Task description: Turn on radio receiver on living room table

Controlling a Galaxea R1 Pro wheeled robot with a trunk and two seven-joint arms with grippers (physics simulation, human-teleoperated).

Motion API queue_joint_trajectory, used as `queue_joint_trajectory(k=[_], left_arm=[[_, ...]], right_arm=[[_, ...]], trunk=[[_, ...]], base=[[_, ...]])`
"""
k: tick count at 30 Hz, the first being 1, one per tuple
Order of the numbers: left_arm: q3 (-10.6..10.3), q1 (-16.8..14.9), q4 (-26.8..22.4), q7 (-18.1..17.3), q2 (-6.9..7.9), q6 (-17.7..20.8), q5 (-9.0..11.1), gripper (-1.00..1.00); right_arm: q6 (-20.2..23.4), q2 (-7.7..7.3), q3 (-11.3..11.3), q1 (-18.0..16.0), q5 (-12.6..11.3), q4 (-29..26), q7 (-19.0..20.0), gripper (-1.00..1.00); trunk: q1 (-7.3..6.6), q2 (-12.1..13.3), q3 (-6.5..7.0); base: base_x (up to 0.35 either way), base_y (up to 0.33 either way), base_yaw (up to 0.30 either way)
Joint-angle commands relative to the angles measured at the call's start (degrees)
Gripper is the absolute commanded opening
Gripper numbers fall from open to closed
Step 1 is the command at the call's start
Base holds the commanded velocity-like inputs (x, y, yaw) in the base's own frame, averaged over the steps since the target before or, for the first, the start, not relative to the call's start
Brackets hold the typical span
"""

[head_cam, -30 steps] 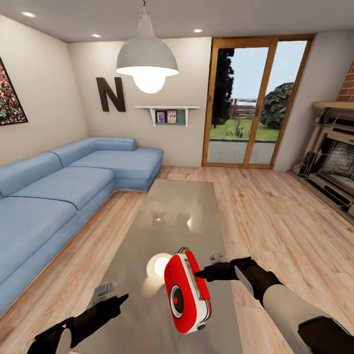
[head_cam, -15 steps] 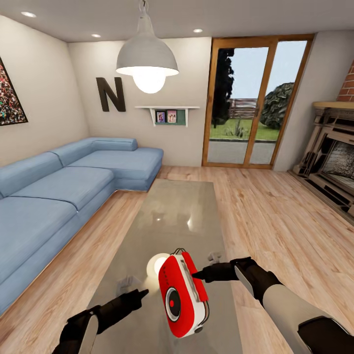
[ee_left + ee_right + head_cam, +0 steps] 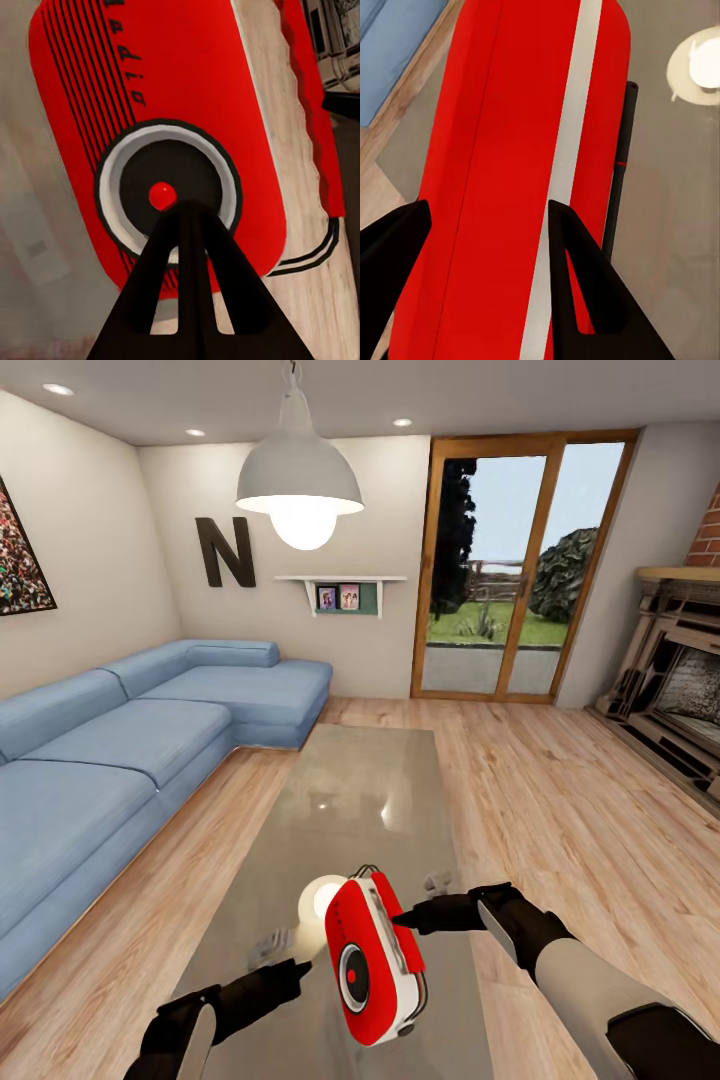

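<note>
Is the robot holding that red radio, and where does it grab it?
Yes. The right gripper holds the radio receiver by its narrow side edges, lifted above the table. The left gripper holds nothing.

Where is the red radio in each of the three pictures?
Head view: the radio receiver is low in the middle, held up over the table by the right gripper.
Left wrist view: its red face and round dial sit just ahead of the left gripper.
Right wrist view: its red edge with a white stripe runs between the right gripper's fingers.
Shared landmark: the thin wire handle.
</note>
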Motion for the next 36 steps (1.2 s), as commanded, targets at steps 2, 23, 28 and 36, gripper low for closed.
queue_joint_trajectory(k=[2, 23, 28, 36], left_arm=[[0.0, 0.0, 0.0, 0.1, -0.02, 0.0, 0.0, -1.00], [0.1, -6.2, 8.2, 0.7, -0.39, -0.2, -0.2, -1.00], [0.1, -7.0, 9.7, 5.8, -0.37, -0.5, -0.1, -1.00], [0.2, -7.7, 11.1, 6.7, -0.28, -0.6, 0.0, -1.00]], right_arm=[[0.1, -0.17, -0.2, 0.0, -0.4, 0.0, 0.1, -1.00], [0.1, -0.29, -0.2, 0.0, -0.4, 0.0, 0.3, -1.00], [0.1, -0.29, -0.2, 0.0, -0.4, 0.0, 0.5, -1.00], [0.1, -0.29, -0.2, 0.0, -0.4, 0.0, 0.8, -1.00]], trunk=[[0.00, 0.0, 0.00], [0.00, 0.0, 0.00], [0.00, 0.0, 0.00], [0.00, 0.0, 0.00]], base=[[0.000, 0.000, 0.000], [0.000, 0.000, 0.000], [0.000, 0.000, 0.000], [0.000, 0.000, 0.000]])
